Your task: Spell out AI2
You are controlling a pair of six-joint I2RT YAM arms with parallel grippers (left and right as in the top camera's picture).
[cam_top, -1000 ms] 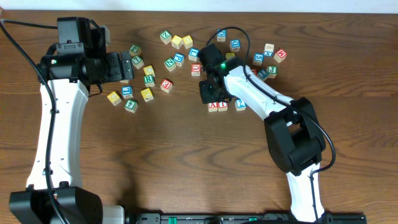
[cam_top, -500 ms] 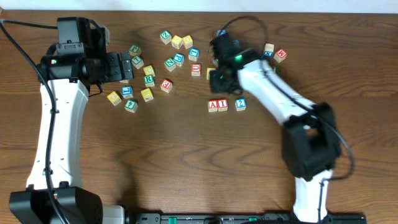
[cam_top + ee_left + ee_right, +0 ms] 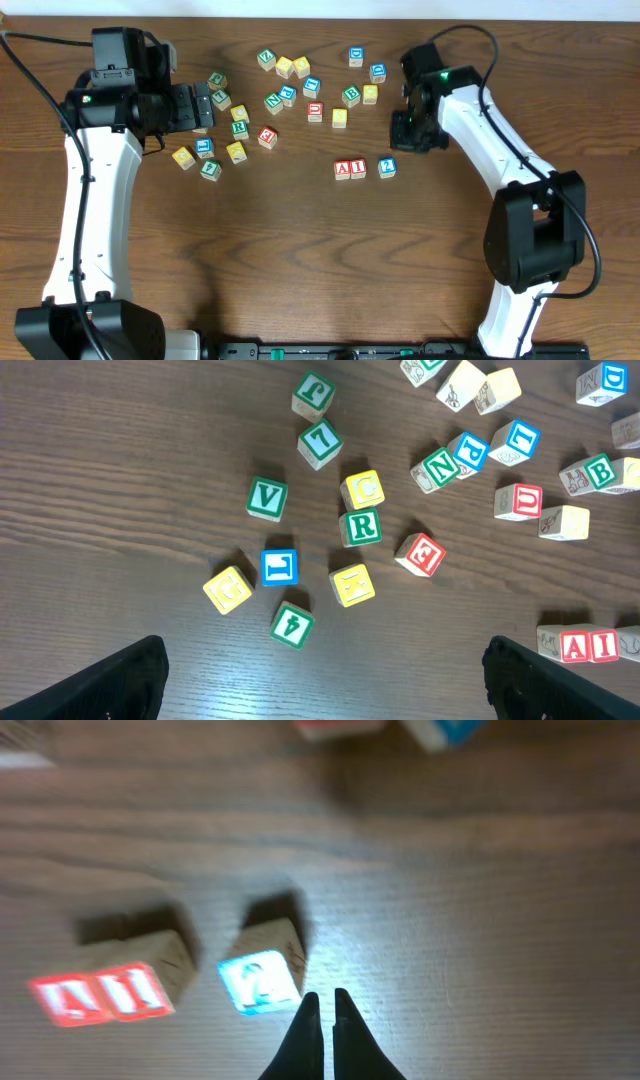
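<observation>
The red "A" cube and red "I" cube sit touching side by side at mid-table. The blue "2" cube lies just right of them with a small gap. In the right wrist view the A, I and 2 appear blurred. My right gripper is shut and empty, hovering up and right of the 2. My left gripper is open and empty over the left cluster. The A and I show at the left wrist view's right edge.
Several other letter cubes lie scattered across the back: a left cluster with a green R and a yellow cube, and a back row including a red cube and a yellow cube.
My right arm has swung right and back, from over the A and I cubes to beside the 2. The cubes it covered now show. The left arm has not moved.
</observation>
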